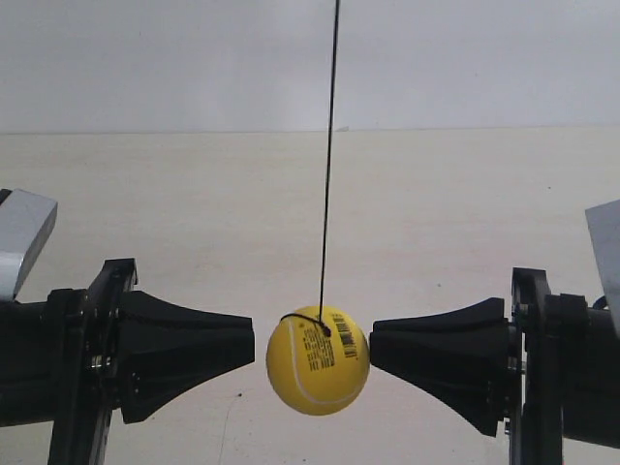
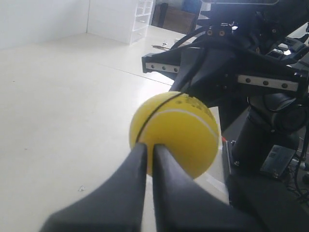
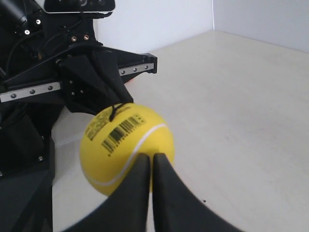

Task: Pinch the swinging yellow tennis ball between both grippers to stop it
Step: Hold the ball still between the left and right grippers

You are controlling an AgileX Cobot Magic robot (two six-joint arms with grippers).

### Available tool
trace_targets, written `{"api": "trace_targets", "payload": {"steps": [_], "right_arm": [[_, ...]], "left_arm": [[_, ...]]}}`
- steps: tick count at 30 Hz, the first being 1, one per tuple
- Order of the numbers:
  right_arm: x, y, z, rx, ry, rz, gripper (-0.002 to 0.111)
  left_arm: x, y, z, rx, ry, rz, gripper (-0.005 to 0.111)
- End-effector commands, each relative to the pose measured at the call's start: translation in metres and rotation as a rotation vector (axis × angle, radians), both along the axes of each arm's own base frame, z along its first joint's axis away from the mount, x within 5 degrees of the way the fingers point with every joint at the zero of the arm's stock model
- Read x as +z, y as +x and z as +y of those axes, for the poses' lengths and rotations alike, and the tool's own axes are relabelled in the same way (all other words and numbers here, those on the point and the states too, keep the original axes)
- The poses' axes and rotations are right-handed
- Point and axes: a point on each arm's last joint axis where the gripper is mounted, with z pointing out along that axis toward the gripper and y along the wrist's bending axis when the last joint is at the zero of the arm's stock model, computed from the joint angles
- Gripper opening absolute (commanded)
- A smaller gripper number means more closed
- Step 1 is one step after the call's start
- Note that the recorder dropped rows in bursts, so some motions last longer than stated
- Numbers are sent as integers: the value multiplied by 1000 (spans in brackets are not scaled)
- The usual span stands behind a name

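The yellow tennis ball (image 1: 318, 360) hangs on a thin black string (image 1: 329, 174) well above the pale table, with its barcode label turned up and to the exterior view's right. My right gripper (image 1: 373, 351) is shut, and its blunt tip touches that side of the ball. My left gripper (image 1: 252, 349) is also shut, with a narrow gap between its tip and the ball's other side. In the left wrist view the left gripper (image 2: 149, 147) points at the ball (image 2: 174, 135). Its barcode faces the camera in the right wrist view, where the right gripper (image 3: 151, 157) meets the ball (image 3: 120, 145).
The cream tabletop (image 1: 465, 213) runs back to a white wall (image 1: 145, 58). A white drawer unit (image 2: 140, 19) stands at the table's far edge in the left wrist view. Each arm's black frame (image 2: 251, 82) (image 3: 58, 82) rises beside the ball.
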Motion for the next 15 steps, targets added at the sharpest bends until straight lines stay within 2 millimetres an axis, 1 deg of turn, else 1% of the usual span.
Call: {"api": "trace_targets", "payload": {"steps": [1, 15], "right_arm": [[1, -1, 0, 12, 6, -8, 0], [1, -1, 0, 11, 3, -8, 0]], "left_arm": [[2, 0, -1, -2, -17, 2, 5], [2, 0, -1, -1, -22, 27, 5]]}}
